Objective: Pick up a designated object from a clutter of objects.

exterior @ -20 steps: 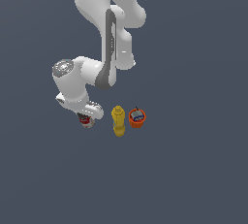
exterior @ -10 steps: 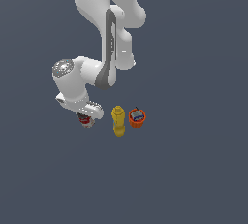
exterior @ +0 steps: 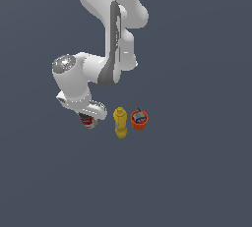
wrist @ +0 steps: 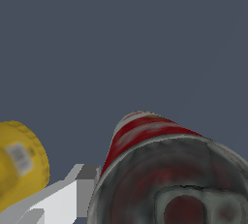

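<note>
Our arm has shifted slightly since the earlier frames: we judge our tool (exterior: 89, 118) still moving. In the exterior view it sits over the small red-and-white cylindrical tin can (exterior: 88, 121) on the grey worktop (exterior: 197, 172), just beside the yellow plastic bottle (exterior: 120, 122) and orange round object (exterior: 140, 119).

In the wrist view, the can (wrist: 160, 169) fills the lower right of the frame, one grey finger (wrist: 80, 189) beside it; we cannot tell whether the tool is clamped.

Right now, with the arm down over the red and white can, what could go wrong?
1. The yellow bottle stands close beside the red-and-white can; any sideways drift could topple it.
2. One grey finger sits against the can's side, but the other is hidden, so the pincer's hold cannot be confirmed; the can might slip on lifting.
</note>
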Available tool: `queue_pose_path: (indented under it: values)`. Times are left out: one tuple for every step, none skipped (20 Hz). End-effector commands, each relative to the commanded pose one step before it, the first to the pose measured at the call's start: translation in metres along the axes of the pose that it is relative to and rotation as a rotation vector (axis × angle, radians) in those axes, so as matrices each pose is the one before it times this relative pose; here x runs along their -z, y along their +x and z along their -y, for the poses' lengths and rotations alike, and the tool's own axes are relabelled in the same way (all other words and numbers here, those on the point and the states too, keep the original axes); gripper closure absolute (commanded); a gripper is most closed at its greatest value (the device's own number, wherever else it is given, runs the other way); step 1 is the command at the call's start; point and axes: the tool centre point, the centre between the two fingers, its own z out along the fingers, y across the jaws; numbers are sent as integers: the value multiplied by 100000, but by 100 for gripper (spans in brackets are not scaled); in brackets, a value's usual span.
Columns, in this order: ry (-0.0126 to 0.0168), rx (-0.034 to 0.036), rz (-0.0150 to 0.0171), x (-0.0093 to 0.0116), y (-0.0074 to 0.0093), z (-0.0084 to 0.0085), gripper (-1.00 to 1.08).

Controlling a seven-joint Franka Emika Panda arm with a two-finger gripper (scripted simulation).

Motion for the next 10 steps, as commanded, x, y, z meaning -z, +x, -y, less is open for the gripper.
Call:
queue_pose_path:
  values:
    - [23,31,-452,1604,414,801,108]
    - [-61,-33,-2,673,139,359,108]
    - [0,0,0,722,149,396,108]
    - [-62,-31,-5,772,159,413,108]
    - [0,0,0,818,170,448,108]
    - [-62,-30,-8,867,180,465,108]
    - [0,0,0,903,189,494,108]
    - [0,0,0,934,196,511,108]
    - [-61,-30,-11,962,202,518,108]
    - [0,0,0,979,208,536,108]
